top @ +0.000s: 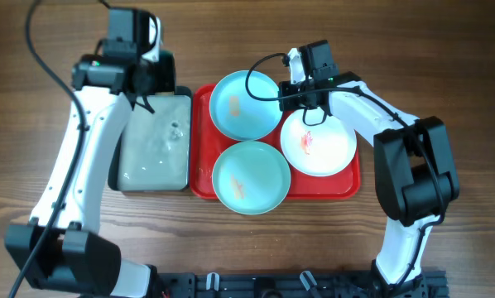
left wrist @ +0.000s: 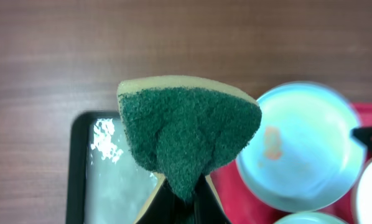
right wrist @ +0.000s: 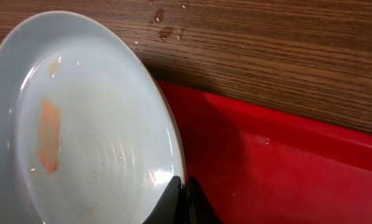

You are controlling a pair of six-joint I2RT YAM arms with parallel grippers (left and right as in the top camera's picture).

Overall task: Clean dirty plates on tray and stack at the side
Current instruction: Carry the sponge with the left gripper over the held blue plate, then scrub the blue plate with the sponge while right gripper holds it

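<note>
Three plates lie on the red tray (top: 199, 184): a turquoise plate (top: 241, 103) at the far left with an orange smear, a second turquoise plate (top: 250, 176) in front, and a white plate (top: 318, 142) with a red smear at the right. My right gripper (top: 290, 91) is shut on the right rim of the far turquoise plate (right wrist: 93, 137); its fingers (right wrist: 185, 190) pinch the edge. My left gripper (left wrist: 185, 205) is shut on a green sponge (left wrist: 189, 127), held above the grey tray (left wrist: 77, 168) beside that plate (left wrist: 304, 149).
The black-rimmed grey tray (top: 152, 153) holds water and touches the red tray's left side. Bare wooden table lies beyond the red tray's far rim (right wrist: 285, 168), with a few drops on it. The right arm reaches over the white plate.
</note>
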